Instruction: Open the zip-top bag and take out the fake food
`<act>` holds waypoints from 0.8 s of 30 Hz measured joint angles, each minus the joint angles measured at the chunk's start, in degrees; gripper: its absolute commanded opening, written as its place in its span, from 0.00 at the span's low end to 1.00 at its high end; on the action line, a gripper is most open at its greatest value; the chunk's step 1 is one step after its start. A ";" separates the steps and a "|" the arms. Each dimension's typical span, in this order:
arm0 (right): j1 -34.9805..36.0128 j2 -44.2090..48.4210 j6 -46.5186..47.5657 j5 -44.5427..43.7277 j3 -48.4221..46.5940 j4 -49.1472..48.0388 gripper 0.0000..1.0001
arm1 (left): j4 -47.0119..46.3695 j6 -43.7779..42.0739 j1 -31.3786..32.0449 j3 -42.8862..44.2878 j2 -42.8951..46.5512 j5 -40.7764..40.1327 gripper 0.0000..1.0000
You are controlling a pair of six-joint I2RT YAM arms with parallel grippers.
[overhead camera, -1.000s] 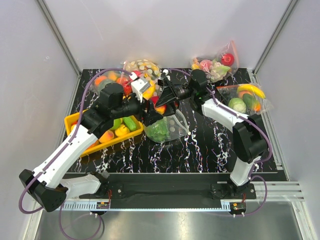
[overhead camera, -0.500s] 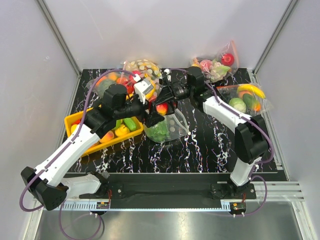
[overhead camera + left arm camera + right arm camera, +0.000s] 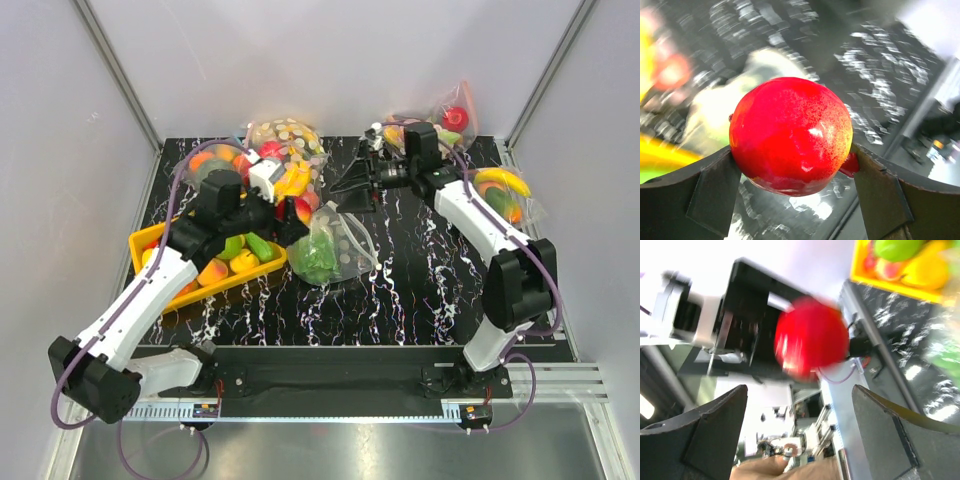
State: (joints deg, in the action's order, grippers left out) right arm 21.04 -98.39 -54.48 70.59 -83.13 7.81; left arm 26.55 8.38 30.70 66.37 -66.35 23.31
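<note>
My left gripper (image 3: pixel 297 213) is shut on a red round fruit (image 3: pixel 303 209) and holds it above the table, left of the dotted zip-top bag (image 3: pixel 347 243). In the left wrist view the fruit (image 3: pixel 790 135) fills the space between both pads. The bag lies at the table's middle with green lettuce (image 3: pixel 317 262) inside. My right gripper (image 3: pixel 353 181) is open and empty, raised behind the bag. Its wrist view shows the open gripper (image 3: pixel 800 387) facing the red fruit (image 3: pixel 812 337).
A yellow tray (image 3: pixel 146 244) with several fruits sits at the left. A dotted bag with bananas (image 3: pixel 287 141) lies at the back. More filled clear bags lie at the back left (image 3: pixel 205 162), back right (image 3: pixel 437 126) and right (image 3: pixel 495 196).
My left gripper has drawn the red fruit left, away from the bag. My right gripper has pulled back from the red fruit toward the back right.
</note>
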 measured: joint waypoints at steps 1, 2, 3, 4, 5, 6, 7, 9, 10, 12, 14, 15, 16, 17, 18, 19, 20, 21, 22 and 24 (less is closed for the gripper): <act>-0.59 0.26 1.27 -0.63 0.00 1.53 0.92 | 0.61 0.24 -2.19 -0.85 0.17 -0.92 0.00; -1.46 0.61 3.28 -1.42 -0.09 3.54 0.92 | 1.03 0.33 -3.91 -1.57 0.33 -1.77 0.00; -2.32 0.81 5.66 -2.54 -0.81 6.69 0.92 | 1.60 0.48 -6.99 -2.45 0.66 -2.80 0.00; -3.06 0.83 8.15 -3.69 -1.99 10.27 0.92 | 2.34 0.52 -9.42 -3.17 1.01 -4.00 0.00; -3.72 0.83 10.29 -4.94 -3.23 13.33 0.92 | 3.10 0.63 -12.17 -3.85 1.40 -5.22 0.00; -4.20 0.83 13.64 -6.95 -5.07 17.59 0.93 | 3.87 0.72 -15.26 -4.46 1.81 -6.51 0.00; -4.46 0.83 16.52 -8.74 -6.73 20.96 0.92 | 4.39 0.85 -18.10 -4.96 2.23 -7.63 0.00; -4.57 1.27 21.31 -11.76 -9.20 25.79 0.93 | 5.53 1.40 -24.39 -5.57 2.93 -11.02 0.00; -4.55 1.64 22.75 -12.70 -9.57 27.06 0.93 | 5.95 1.86 -26.84 -5.75 3.13 -13.29 0.00; -4.59 2.78 25.40 -14.36 -9.55 29.73 0.92 | 6.58 2.73 -31.63 -6.14 3.19 -16.33 0.00; -4.61 3.65 27.45 -15.54 -9.29 31.52 0.93 | 6.95 3.76 -35.85 -6.97 3.04 -19.23 0.00; -4.61 4.11 28.30 -15.80 -8.85 31.93 0.93 | 7.30 4.22 -37.73 -7.30 2.71 -20.37 0.00; -4.61 4.50 28.87 -16.02 -8.41 32.22 0.93 | 7.56 4.48 -38.95 -7.45 2.34 -21.20 0.00; -4.66 4.98 29.55 -16.11 -7.72 32.50 0.93 | 7.69 4.81 -40.06 -7.61 1.60 -22.32 0.00; -4.66 5.40 30.21 -16.13 -7.06 32.85 0.93 | 7.91 5.07 -40.94 -7.61 0.70 -23.26 0.00; -4.68 5.68 30.84 -16.11 -6.49 33.22 0.93 | 7.98 5.18 -41.51 -7.61 -0.44 -24.20 0.00; -4.70 5.84 31.50 -16.11 -5.99 33.59 0.93 | 8.02 5.18 -41.86 -7.58 -1.73 -25.20 0.00; -4.72 5.88 32.06 -16.11 -5.60 34.03 0.93 | 8.09 5.18 -42.25 -7.56 -3.10 -25.99 0.00; -4.76 5.88 32.52 -16.11 -5.27 34.25 0.93 | 8.26 5.18 -42.58 -7.58 -4.57 -26.69 0.00; -4.90 5.88 33.75 -16.06 -4.63 34.99 0.93 | 8.57 5.20 -43.21 -7.56 -7.02 -27.85 0.00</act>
State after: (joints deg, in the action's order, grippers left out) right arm 16.14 -92.51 -20.73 54.52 -87.77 42.81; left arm 35.11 13.58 -12.51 58.81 -73.36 -4.54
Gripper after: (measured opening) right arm 0.928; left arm 0.844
